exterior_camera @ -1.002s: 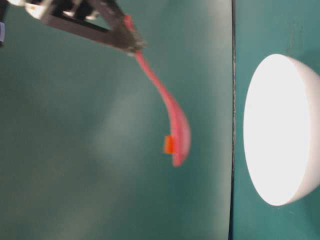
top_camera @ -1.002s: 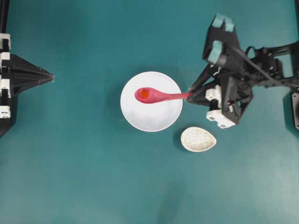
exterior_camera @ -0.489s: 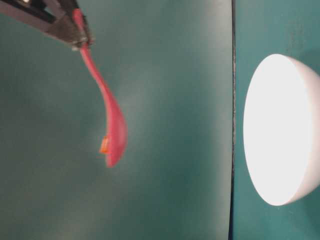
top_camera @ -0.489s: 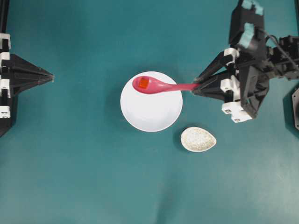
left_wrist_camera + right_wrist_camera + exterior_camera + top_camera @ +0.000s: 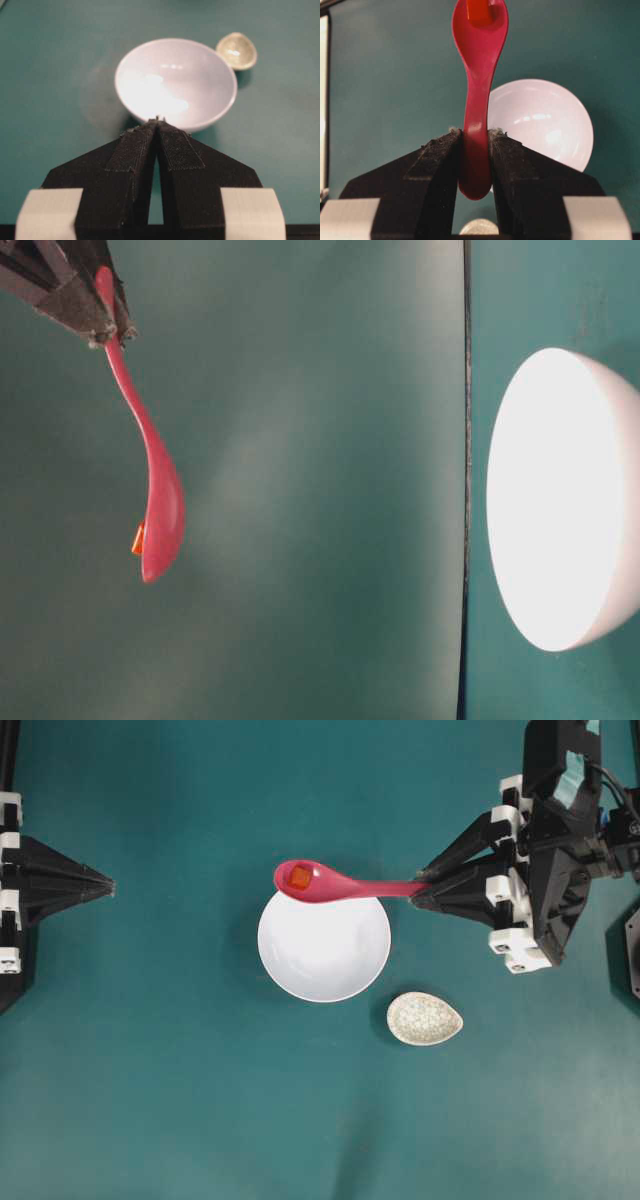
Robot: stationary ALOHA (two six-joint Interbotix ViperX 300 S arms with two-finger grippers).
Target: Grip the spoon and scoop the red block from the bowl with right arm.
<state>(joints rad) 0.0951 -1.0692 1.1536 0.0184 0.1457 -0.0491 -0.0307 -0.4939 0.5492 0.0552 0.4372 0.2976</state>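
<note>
My right gripper is shut on the handle end of the pink-red spoon, and the wrist view shows both jaws pressed on the spoon. The red block rests in the scoop, also showing as a red block at the top of the wrist view. The spoon hangs high above the table, its scoop over the far rim of the white bowl. The bowl holds nothing. My left gripper is shut at the left edge, pointing at the bowl.
A small speckled egg-shaped dish sits on the teal table just right of and in front of the bowl; the left wrist view shows the dish beyond the bowl.
My right gripper has lifted the spoon with the block higher and drawn it toward the far side. The left arm has not moved.
</note>
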